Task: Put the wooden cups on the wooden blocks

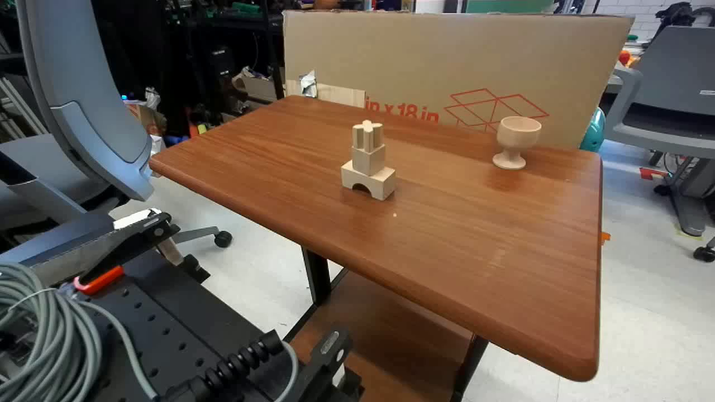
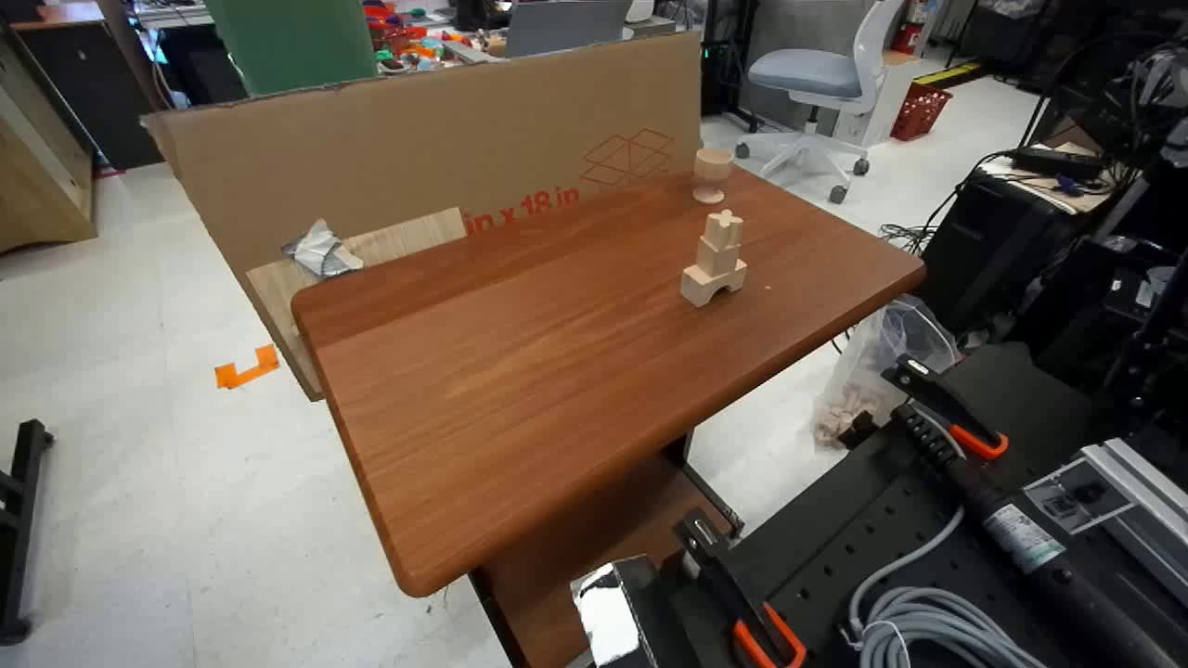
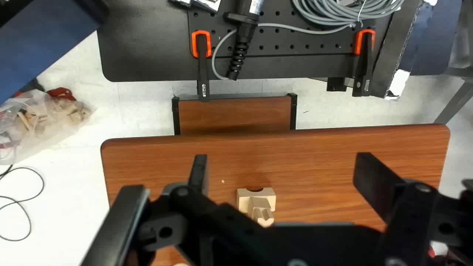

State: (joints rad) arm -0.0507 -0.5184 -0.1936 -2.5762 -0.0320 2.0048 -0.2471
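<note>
The wooden cup [image 1: 518,134], a light-tan goblet, stands upright near the table's edge by the cardboard; it also shows in an exterior view [image 2: 713,170]. In the wrist view only a pale sliver [image 3: 180,264] at the bottom edge may be its rim. The wooden blocks [image 1: 368,161] stand as a tower, also in an exterior view [image 2: 717,260]: an arched base, a cube, and a grooved cross-shaped piece on top. In the wrist view the blocks [image 3: 255,197] lie below the open, empty gripper [image 3: 282,164], partly hidden by its body. The gripper shows in neither exterior view.
The brown table [image 1: 475,234] carries the cup and blocks. A tall cardboard sheet [image 1: 402,56] stands along its far edge. A black perforated platform [image 3: 288,62] with a coiled grey cable and orange-handled clamps lies across a gap. A tiny pale chip [image 1: 395,215] lies near the blocks.
</note>
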